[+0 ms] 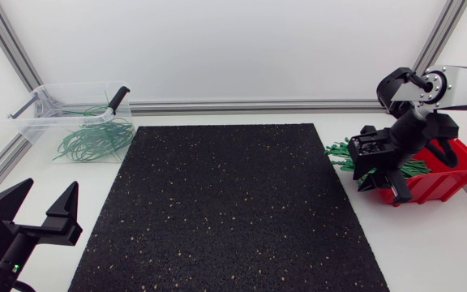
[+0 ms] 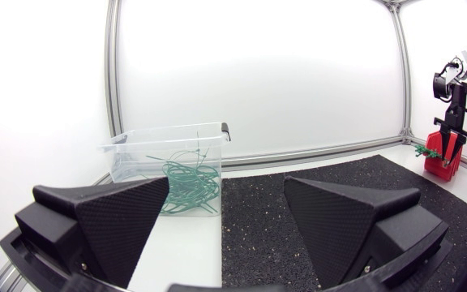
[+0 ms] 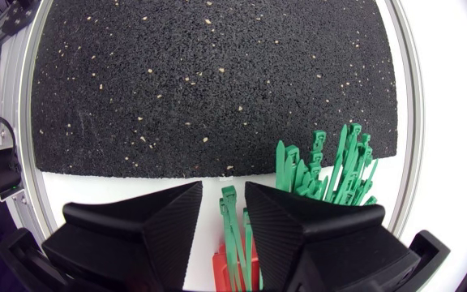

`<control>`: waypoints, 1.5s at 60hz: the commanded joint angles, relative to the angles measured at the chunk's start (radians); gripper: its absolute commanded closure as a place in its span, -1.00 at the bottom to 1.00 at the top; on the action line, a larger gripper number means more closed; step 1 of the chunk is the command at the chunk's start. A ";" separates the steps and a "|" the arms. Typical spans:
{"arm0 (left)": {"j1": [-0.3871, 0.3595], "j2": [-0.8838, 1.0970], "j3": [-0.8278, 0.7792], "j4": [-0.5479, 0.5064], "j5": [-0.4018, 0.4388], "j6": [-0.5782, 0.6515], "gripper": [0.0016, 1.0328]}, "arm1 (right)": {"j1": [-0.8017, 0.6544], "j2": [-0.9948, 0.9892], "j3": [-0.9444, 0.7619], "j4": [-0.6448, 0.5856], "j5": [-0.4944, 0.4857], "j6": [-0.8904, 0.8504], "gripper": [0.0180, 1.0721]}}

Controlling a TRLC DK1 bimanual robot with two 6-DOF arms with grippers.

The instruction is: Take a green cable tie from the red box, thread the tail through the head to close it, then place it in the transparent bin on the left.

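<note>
White surface [image 1: 428, 243], black mat [image 1: 225, 211] mid | right tool [image 3: 224, 195] narrow, over red box [image 1: 448, 180] front lip for pick; green cable tie [image 3: 230, 219] in gap, clamp unconfirmed | left tool [image 1: 49, 188] wide, empty, nr transparent bin [image 1: 71, 85], prob. ready to assist threading

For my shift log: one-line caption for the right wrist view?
Right gripper poised over green cable ties at the red box, jaws slightly apart.

The black mat [image 1: 229, 207] gives a broad, flat passage across the middle of the table. At the left, the clear bin [image 1: 75, 113] stands open-topped, with looped green ties [image 1: 96, 139] on its floor (a black handle [image 1: 118, 99] stands on its rim). At the right, the right gripper [image 1: 383, 185] hangs over the red box [image 1: 452, 182], and a fan of ties [image 1: 343, 154] juts out towards the mat.
</note>
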 commanded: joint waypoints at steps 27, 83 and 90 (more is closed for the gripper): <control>-0.006 -0.003 -0.038 -0.026 0.007 -0.023 -0.92 | -0.009 0.030 0.022 -0.005 0.001 -0.027 0.61; -0.006 -0.003 -0.038 -0.027 0.007 -0.023 -0.92 | -0.018 -0.084 0.169 -0.131 -0.087 -0.006 0.84; -0.006 -0.003 -0.038 -0.026 0.007 -0.023 -0.92 | -0.018 -0.107 0.218 -0.174 -0.130 0.016 0.84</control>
